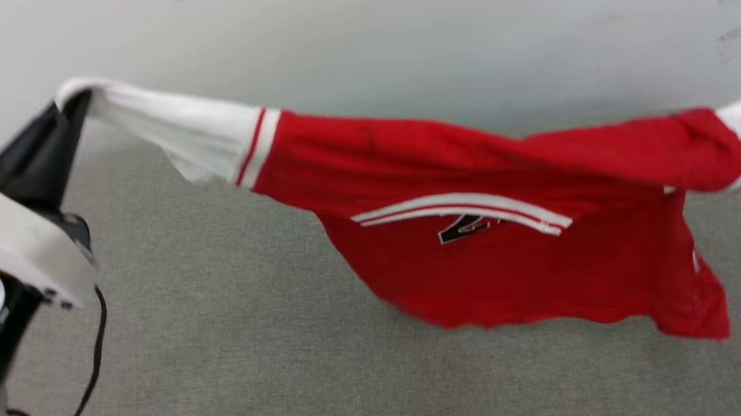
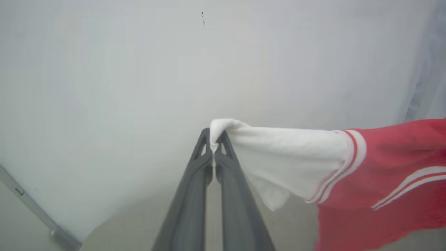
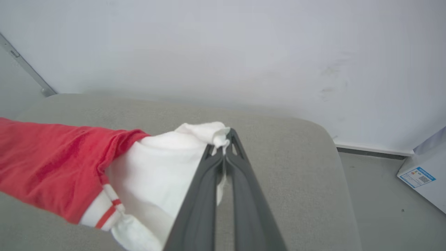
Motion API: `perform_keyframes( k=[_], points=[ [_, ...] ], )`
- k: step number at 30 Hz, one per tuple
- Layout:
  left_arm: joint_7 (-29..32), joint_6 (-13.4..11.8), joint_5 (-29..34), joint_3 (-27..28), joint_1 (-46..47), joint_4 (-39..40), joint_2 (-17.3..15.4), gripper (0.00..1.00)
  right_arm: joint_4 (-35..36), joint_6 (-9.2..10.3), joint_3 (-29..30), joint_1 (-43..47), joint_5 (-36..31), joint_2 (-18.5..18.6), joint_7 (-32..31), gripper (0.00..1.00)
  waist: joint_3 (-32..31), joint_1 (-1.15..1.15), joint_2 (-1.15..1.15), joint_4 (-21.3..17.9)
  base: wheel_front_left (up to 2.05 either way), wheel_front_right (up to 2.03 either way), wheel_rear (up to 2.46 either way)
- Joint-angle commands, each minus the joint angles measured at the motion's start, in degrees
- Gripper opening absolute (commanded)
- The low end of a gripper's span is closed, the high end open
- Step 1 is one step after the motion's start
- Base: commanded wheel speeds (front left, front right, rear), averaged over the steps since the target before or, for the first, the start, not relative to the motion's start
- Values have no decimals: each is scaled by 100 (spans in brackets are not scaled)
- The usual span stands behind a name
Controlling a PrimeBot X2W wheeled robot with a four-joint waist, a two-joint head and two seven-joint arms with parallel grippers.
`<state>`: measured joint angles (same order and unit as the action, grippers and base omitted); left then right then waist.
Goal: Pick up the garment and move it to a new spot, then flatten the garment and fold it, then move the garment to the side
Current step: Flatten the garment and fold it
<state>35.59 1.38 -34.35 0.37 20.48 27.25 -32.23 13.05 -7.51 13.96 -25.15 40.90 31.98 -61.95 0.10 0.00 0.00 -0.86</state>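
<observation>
Hanging stretched across the frame, the garment (image 1: 477, 272) runs its long axis from upper left to the right edge, over the grey cushion (image 1: 224, 345). The left gripper (image 1: 74, 110) is pinched closed on one white sleeve (image 2: 278, 157), the right gripper (image 3: 223, 150) on the other; lowering probably needs both together.

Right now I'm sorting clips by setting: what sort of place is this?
Probably a plain indoor workroom or lab: bare white wall, grey fabric-topped surface, a labelled box on the floor. The left gripper and right gripper hold a shirt stretched between them.
</observation>
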Motion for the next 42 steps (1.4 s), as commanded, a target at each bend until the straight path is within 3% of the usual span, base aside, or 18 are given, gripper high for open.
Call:
perform_keyframes(
  k=[1, 18, 30, 42],
  points=[
    [-92, 44, 29, 8, 335, -150, -4, 0, -101, 4, -117, -392, -54, -73, 142, 0, 0, 0, 0, -3, 0, 0, 0],
    [-971, 249, 551, -331, 2815, -2166, 98, 0, -1225, 4, -1378, -2632, -555, -267, 1702, 0, 386, 0, 0, 43, 0, 0, 0],
    [-1394, 491, 957, -837, 5230, -3611, -20, 0, -2471, 4, -1817, -4779, -1303, -468, 3064, 0, 2064, 0, 0, -102, 0, 0, 0],
    [-2411, 551, 1429, -1274, 7524, -5518, 284, 0, -4037, 5, -2112, -6599, -1905, -814, 4277, 0, 3386, 0, 0, -108, 0, 0, 0]
  ],
)
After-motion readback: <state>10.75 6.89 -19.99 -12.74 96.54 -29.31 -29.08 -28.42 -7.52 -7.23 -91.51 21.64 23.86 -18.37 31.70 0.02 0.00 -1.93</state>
